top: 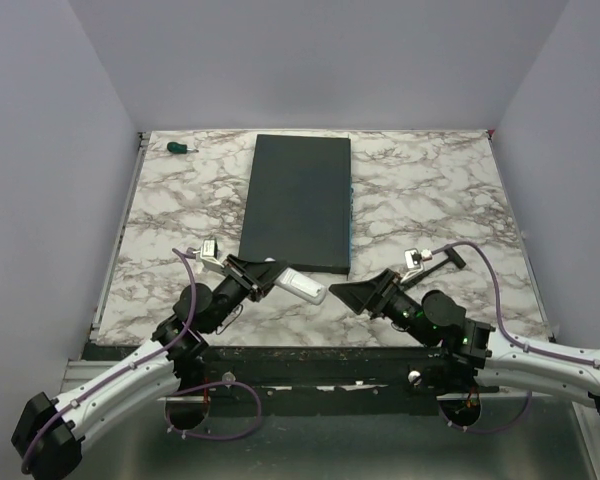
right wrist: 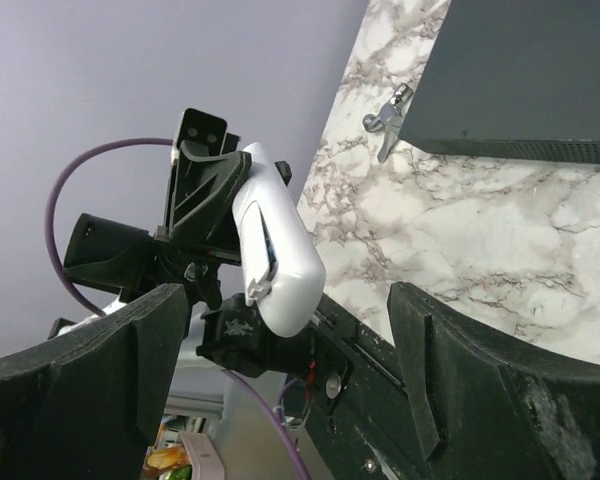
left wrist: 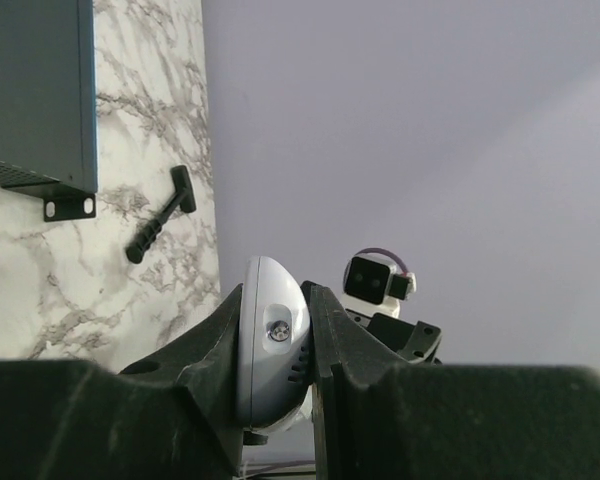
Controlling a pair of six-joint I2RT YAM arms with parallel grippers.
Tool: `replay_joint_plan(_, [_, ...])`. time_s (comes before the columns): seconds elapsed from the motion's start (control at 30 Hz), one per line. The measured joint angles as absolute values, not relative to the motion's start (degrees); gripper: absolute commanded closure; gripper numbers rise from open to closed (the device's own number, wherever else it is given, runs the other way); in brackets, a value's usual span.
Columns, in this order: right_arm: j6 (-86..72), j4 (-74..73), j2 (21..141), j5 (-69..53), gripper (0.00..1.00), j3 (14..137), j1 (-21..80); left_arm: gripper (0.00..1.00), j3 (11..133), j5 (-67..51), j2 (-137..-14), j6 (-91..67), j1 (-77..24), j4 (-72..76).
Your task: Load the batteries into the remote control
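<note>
remote control [top: 305, 286] was clenched in left fingers [top: 252, 268], just in front of dark slab [top: 298, 200] | right fingers [top: 352, 293] were spread, empty, alongside | batteries were not seen; remote control was judged best turned bay-up before insertion

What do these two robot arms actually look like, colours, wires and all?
Both the left arm and right arm have pale grey-white tubular segments joined by chunky black joints. A thin purple cable loops along each. Each ends in two broad, wedge-shaped black fingers, with a small camera block at the wrist.
</note>
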State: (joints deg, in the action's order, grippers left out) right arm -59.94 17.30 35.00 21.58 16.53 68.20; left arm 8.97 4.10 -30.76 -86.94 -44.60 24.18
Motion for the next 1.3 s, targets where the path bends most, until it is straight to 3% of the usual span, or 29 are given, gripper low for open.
replay_joint_plan(0.83, [-62.48, 34.76, 44.36, 18.65, 0.08, 16.40, 68.20, 1.00, 7.25, 8.23, -27.70, -94.02, -44.58, 24.77])
replay_joint_plan(1.3, [-63.02, 39.92, 49.54, 18.33, 0.20, 16.16, 68.20, 1.00, 6.66, 8.23, -27.46, -95.66, -44.58, 25.69])
